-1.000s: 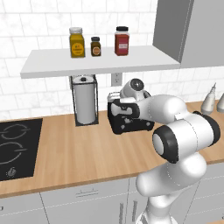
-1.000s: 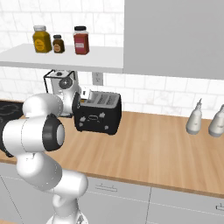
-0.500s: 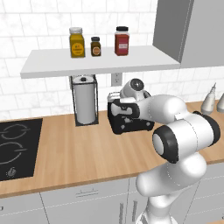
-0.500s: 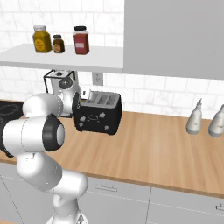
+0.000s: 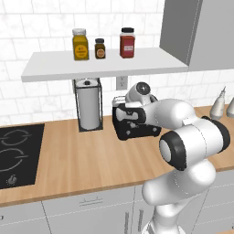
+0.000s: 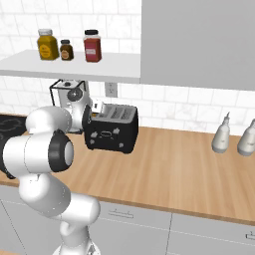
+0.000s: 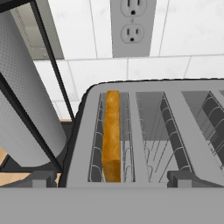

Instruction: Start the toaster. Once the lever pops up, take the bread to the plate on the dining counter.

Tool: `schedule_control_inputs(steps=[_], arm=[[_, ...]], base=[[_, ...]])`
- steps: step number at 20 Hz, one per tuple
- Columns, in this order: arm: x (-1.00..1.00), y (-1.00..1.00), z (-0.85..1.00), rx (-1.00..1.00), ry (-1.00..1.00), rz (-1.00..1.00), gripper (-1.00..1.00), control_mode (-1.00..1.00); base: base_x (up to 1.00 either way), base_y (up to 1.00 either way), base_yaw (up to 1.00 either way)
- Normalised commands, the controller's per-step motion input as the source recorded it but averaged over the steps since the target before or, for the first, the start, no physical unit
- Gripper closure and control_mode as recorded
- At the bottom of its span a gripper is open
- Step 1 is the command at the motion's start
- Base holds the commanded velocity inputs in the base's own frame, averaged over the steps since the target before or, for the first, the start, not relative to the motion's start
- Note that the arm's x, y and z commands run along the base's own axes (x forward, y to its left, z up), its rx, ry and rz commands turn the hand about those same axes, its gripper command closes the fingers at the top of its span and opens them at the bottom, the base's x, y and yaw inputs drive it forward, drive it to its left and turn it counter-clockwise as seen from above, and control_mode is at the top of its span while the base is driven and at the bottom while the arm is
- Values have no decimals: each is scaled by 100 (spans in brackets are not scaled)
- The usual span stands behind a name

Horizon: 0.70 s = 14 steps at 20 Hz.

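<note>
The black toaster (image 5: 137, 130) (image 6: 113, 132) stands on the wood worktop against the tiled wall. In the hand view I look down into its grey slotted top (image 7: 148, 131). The bread (image 7: 112, 135) stands on edge in the leftmost slot, showing its golden-orange crust. My gripper (image 7: 113, 180) (image 5: 124, 117) (image 6: 91, 116) hovers just above the toaster's near left end. It is open, its fingertips (image 7: 43, 179) spread wide to either side of the bread's slot, holding nothing. The plate and the dining counter are out of view.
A paper-towel roll (image 5: 89, 106) (image 7: 24, 100) in a black wire stand sits close on the toaster's left. A shelf (image 5: 103, 64) with three jars hangs above. A black cooktop (image 5: 18, 153) lies far left, and two pale bottles (image 6: 222, 134) stand right. A wall outlet (image 7: 133, 26) is behind.
</note>
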Motion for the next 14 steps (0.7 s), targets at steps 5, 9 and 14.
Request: schedule_control_inputs(steps=[5, 9, 14], arm=[[0, 0, 0, 0, 0, 0, -100, -100], [0, 0, 0, 0, 0, 0, -100, -100], [0, 0, 0, 0, 0, 0, -100, -100]], base=[[0, 0, 0], [0, 0, 0], [0, 0, 0]])
